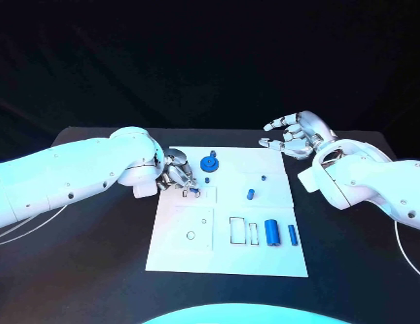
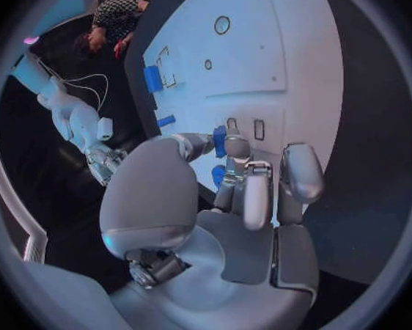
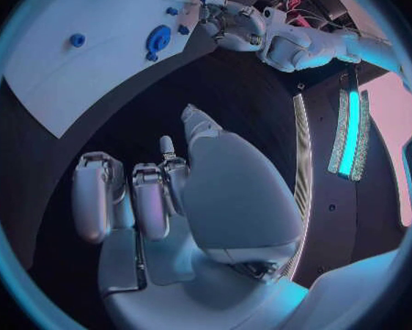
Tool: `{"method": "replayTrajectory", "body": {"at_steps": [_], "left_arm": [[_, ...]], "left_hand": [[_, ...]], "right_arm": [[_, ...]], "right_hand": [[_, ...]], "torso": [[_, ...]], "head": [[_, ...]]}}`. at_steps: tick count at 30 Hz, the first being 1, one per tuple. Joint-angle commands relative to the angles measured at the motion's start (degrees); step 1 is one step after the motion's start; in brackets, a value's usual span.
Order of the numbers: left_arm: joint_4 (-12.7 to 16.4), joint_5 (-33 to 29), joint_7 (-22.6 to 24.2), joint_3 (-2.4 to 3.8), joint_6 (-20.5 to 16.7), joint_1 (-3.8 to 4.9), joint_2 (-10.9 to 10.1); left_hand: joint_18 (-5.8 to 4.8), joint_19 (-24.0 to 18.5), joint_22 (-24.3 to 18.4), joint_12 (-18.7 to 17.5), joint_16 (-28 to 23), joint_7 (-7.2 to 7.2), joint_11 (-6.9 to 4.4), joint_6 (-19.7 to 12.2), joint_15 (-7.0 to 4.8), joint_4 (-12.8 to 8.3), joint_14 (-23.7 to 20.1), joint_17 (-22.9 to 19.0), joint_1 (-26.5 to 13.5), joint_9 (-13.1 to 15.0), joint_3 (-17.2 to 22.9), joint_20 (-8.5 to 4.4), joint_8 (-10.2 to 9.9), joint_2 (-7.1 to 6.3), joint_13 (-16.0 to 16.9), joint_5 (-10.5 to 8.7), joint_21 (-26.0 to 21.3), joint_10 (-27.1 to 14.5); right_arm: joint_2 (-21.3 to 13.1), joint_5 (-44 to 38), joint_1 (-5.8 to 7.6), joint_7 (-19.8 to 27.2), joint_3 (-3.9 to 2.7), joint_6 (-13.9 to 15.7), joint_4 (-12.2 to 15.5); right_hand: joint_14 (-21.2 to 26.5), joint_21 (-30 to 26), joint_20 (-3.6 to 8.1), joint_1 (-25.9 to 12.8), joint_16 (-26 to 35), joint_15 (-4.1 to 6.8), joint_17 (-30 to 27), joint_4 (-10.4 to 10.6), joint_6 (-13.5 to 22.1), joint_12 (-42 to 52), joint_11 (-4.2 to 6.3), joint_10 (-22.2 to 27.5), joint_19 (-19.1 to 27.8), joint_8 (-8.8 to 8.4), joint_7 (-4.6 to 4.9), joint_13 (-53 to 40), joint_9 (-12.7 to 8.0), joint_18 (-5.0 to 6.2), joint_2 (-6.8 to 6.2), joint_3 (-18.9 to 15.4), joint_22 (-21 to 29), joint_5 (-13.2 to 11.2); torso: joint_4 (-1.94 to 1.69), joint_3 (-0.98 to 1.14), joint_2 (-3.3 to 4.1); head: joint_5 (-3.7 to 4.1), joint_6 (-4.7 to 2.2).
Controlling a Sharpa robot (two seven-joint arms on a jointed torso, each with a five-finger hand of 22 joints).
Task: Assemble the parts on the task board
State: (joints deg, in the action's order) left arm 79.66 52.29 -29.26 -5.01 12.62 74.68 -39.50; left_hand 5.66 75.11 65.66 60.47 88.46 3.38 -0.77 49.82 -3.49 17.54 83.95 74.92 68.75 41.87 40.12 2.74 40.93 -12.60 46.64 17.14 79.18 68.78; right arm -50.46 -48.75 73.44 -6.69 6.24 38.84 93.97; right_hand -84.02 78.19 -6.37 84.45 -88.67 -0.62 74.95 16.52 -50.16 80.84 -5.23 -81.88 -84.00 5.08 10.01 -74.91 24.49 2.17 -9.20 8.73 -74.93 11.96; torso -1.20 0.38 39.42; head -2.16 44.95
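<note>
The white task board (image 1: 227,256) lies in the middle of the black table (image 1: 366,270), its long sides running toward the robot. On it the blue parts are scattered: a round gear-like piece (image 1: 209,163) near the far edge, a tiny peg (image 1: 264,177) and a short pin (image 1: 251,194) toward the right edge, and two cylinders (image 1: 271,233) lying side by side near the near right corner, just beside two empty rectangular slots (image 1: 238,229). A small ring-shaped recess (image 1: 190,235) sits toward the near left.

The left hand (image 1: 178,177) is over the board's left edge near the far corner, fingers drawn together. In the left wrist view its fingertips (image 2: 235,148) pinch a small blue part (image 2: 220,141) right above two little slots (image 2: 245,127). I judge the step in hand is seating this piece in one of them; the next move calls for lining it up squarely with the opening and pressing straight down, since a tilt could jam it.

The right hand (image 1: 293,135) hovers off the board beyond its far right corner, fingers loosely spread and holding nothing; the right wrist view shows its palm (image 3: 215,198) above bare table.

Most parts are loose, so the task looks early. Behind the table the room is dark.
</note>
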Motion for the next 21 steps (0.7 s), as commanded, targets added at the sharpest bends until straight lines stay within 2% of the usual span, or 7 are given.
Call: {"method": "replayTrajectory", "body": {"at_steps": [1, 11, 21], "left_arm": [[0.46, 3.1, 0.19, -0.12, -3.46, -0.15, -0.04], [1.32, 7.57, 0.04, -0.28, -5.78, -0.84, 0.06], [1.71, 10.05, -0.22, -0.36, -6.11, -1.71, 0.42]], "left_hand": [[-0.7, 0.66, 0.79, 0.48, 0.35, -0.05, -0.07, 0.66, -0.48, -12.38, 5.29, 13.01, -1.04, 8.12, 12.64, -0.17, 0.41, -0.27, 0.29, 1.44, 0.44, 0.74], [-0.86, 1.2, 1.58, 0.78, 0.63, -0.22, -0.24, 0.99, -0.64, -12.88, 5.48, 13.5, -1.71, 8.25, 12.99, -0.33, 0.54, -0.42, 0.62, 2.0, 0.83, 1.3], [-0.87, 1.32, 1.67, 0.68, 0.68, -0.37, -0.39, 1.22, -0.78, -13.22, 5.53, 13.58, -2.2, 8.36, 13.27, -0.46, 0.67, -0.49, 0.28, 2.25, 0.9, 1.57]], "right_arm": [[0.0, -0.63, -0.07, -0.03, -0.03, -0.76, -0.05], [0.0, -0.63, -0.1, -0.19, -0.03, -1.1, -0.09], [-0.01, -0.64, -0.11, -0.24, -0.03, -1.19, -0.08]], "right_hand": [[-5.16, -0.34, -0.3, -0.14, 0.21, -0.13, 12.12, -0.15, -0.56, -0.31, 0.18, 0.36, -0.09, 0.35, -0.04, -5.87, 0.08, 0.73, 0.58, 0.34, -7.63, -0.31], [-5.15, -0.42, -0.28, -0.25, 0.23, -0.12, 12.09, -0.09, -0.6, -0.35, 0.19, 0.39, -0.06, 0.38, -0.05, -5.83, 0.09, 0.75, 0.61, 0.37, -7.59, -0.32], [-5.15, -0.42, -0.28, -0.25, 0.23, -0.12, 12.09, -0.09, -0.6, -0.35, 0.19, 0.39, -0.06, 0.38, -0.05, -5.83, 0.09, 0.75, 0.61, 0.37, -7.59, -0.32]], "torso": [[0.1, -0.03, 0.0], [0.13, -0.05, 0.01], [0.17, -0.07, 0.06]], "head": [[-0.17, 0.12], [-0.21, 0.36], [-0.27, 0.51]]}}
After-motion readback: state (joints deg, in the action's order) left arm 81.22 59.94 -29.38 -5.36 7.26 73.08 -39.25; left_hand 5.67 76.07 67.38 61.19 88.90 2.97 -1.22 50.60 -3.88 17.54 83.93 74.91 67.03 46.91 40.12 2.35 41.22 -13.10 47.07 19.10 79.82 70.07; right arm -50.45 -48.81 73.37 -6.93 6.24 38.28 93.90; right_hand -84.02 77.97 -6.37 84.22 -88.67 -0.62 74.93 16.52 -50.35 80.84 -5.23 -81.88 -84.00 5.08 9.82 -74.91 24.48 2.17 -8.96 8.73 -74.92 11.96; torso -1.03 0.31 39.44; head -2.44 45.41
